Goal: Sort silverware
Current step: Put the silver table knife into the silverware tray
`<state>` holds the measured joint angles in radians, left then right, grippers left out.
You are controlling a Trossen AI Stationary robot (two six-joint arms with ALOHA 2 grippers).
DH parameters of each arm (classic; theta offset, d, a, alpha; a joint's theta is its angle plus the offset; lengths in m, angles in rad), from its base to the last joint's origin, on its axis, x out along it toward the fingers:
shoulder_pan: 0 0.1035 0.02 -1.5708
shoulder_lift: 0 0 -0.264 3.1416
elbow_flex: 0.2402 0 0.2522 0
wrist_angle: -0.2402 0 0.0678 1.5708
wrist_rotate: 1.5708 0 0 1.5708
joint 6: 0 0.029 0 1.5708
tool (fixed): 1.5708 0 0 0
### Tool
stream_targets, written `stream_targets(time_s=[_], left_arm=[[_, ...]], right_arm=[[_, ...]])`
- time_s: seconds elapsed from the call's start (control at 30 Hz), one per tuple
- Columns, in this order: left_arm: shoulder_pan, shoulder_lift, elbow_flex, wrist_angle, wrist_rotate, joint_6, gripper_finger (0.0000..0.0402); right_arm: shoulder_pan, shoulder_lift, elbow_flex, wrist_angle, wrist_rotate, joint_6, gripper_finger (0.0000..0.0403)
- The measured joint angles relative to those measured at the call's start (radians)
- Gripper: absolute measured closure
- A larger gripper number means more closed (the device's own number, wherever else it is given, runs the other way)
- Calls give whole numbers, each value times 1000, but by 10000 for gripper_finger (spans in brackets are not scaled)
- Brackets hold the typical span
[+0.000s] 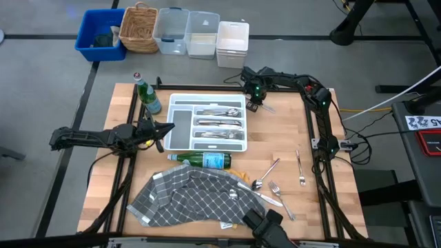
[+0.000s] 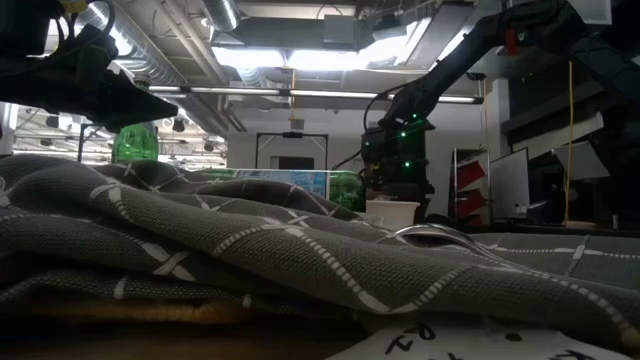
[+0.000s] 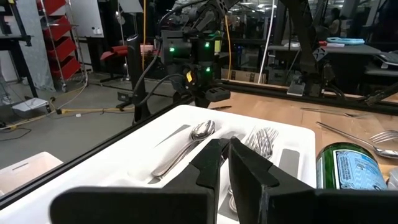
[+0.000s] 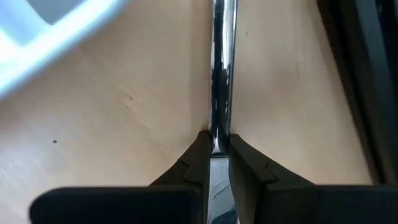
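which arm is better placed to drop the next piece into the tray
Right. Its tool is shut on a silver utensil just beside the white tray. The left tool holds nothing, at the tray's opposite side.

White tray [image 1: 180,138] mid-table; green bottle [image 1: 204,160] lying beside grey cloth [image 1: 186,200]; another bottle [image 1: 147,96] upright nr tray; bins [image 1: 165,31] behind table.

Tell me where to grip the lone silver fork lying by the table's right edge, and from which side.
Grip the lone silver fork at mid-handle, coming straight down from above. It lies flat on the bare wooden table, its handle slim and straight, with nothing touching it, so fingers could likely close across its width. The right gripper already holds another silver piece.
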<state>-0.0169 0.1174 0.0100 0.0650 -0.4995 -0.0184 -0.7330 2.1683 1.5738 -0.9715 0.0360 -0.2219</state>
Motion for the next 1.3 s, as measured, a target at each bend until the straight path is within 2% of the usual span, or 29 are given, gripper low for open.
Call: stream_targets(time_s=[0.43, 1.3], left_arm=[[0, 0, 0, 0, 0, 0, 381], [0, 0, 0, 0, 0, 19, 381]], right_arm=[[0, -63, -6, -74, -2, 34, 352], [-27, -66, -3, -195, 58, 31, 352]])
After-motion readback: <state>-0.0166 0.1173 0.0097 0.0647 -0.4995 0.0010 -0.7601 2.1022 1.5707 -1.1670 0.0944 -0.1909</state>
